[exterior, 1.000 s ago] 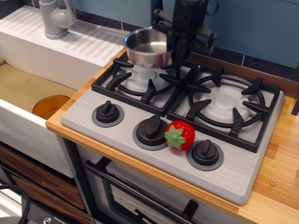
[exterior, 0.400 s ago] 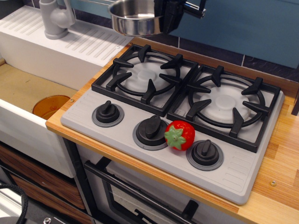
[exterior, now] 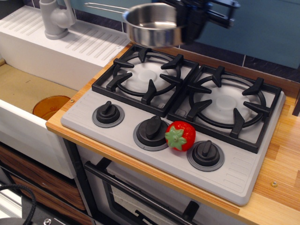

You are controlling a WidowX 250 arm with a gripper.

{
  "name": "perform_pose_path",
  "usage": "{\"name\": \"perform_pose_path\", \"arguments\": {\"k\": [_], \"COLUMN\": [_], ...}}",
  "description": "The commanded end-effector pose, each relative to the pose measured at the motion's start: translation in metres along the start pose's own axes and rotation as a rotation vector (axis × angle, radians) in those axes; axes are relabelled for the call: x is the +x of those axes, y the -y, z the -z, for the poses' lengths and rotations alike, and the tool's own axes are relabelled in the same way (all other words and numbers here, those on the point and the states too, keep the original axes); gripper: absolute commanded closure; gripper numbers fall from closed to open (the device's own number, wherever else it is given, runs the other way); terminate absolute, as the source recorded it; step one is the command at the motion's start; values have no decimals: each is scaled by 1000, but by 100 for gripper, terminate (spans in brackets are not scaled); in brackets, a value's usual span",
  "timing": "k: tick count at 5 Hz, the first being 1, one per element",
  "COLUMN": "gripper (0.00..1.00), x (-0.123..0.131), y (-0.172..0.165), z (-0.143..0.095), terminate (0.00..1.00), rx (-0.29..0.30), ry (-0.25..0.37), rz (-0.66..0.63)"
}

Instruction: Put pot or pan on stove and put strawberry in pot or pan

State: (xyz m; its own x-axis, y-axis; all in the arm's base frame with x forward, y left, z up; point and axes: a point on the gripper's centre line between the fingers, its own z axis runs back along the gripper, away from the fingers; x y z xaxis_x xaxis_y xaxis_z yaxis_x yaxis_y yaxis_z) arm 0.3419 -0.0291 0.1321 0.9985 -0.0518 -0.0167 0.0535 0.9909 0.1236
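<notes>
The shiny steel saucepan [exterior: 152,24] hangs in the air above the back of the stove's left burner [exterior: 145,75], its wire handle pointing left. My black gripper [exterior: 187,21] is shut on the pan's right rim and holds it clear of the grates. The grey two-burner stove [exterior: 234,173] lies below with three black knobs along its front. The red strawberry [exterior: 180,136] with a green cap lies on the stove's front panel between the middle knob [exterior: 151,128] and the right knob [exterior: 205,152].
A white sink unit with a grey tap [exterior: 55,18] stands at the left, with an orange bowl [exterior: 50,106] in the basin below. A wooden counter [exterior: 281,154] borders the stove on the right. A blue wall runs behind.
The pan was low over the left burner, then rose up and to the left. Now it has shifted right and slightly down, still held in the gripper. The strawberry has not moved.
</notes>
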Motion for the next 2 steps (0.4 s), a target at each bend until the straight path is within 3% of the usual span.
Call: {"name": "perform_pose_path", "arguments": {"k": [1, 2], "gripper": [100, 100], "x": [4, 6], "y": [30, 43], "z": [-21, -15], "terminate": [0, 0], "rx": [18, 36], "ry": [99, 128], "rz": [-53, -78]}}
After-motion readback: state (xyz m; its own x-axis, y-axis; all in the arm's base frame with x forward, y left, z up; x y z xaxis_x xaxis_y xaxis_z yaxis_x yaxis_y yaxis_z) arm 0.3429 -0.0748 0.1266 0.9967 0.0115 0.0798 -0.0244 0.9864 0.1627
